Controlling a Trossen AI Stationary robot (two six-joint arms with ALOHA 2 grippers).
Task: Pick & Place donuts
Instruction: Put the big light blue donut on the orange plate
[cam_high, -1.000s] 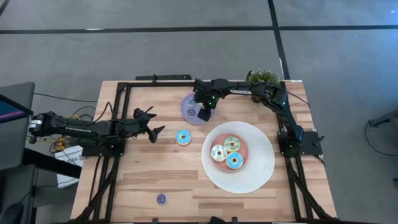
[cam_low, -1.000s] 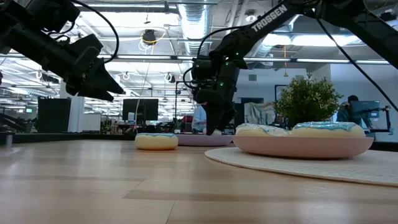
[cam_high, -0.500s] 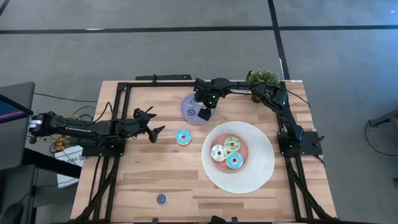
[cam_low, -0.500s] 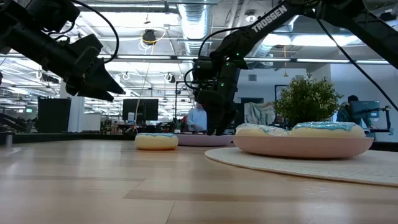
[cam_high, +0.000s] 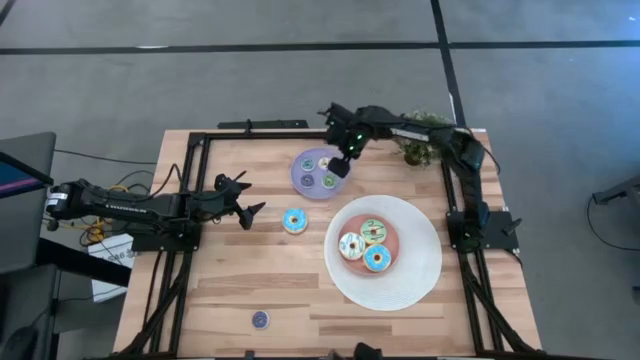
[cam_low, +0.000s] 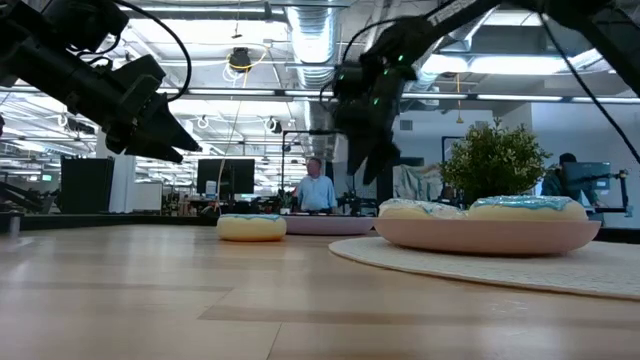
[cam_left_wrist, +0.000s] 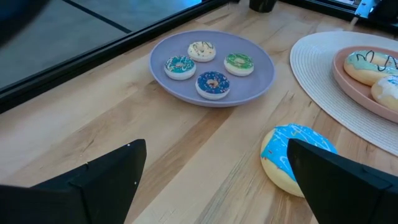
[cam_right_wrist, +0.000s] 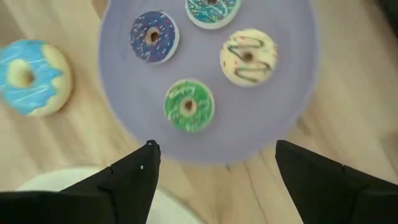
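A lavender plate (cam_high: 318, 172) at the far middle holds several tiny donuts: green (cam_right_wrist: 188, 106), cream (cam_right_wrist: 249, 56), purple (cam_right_wrist: 153, 35) and teal (cam_right_wrist: 211, 9). My right gripper (cam_high: 340, 167) hangs open above the plate's right edge (cam_right_wrist: 214, 186), touching nothing. A larger blue donut (cam_high: 294, 221) lies flat on the wood. Three more larger donuts (cam_high: 366, 246) sit on the pink plate on the big white placemat (cam_high: 420, 275). One tiny purple donut (cam_high: 260, 319) lies near the front edge. My left gripper (cam_high: 250, 198) waits open at the left, in the air, with the blue donut (cam_left_wrist: 297, 158) beyond it.
A small potted plant (cam_high: 425, 135) stands at the far right corner, close to my right arm. A black frame (cam_high: 200, 140) runs around the table. Bare wood lies between the blue donut and the front edge. A person (cam_low: 316, 185) shows far off in the room behind.
My right gripper has risen off the lavender plate and drawn back toward the table's far right corner. The tiny donuts that it covered now show lying on the plate. My left arm has kept still.
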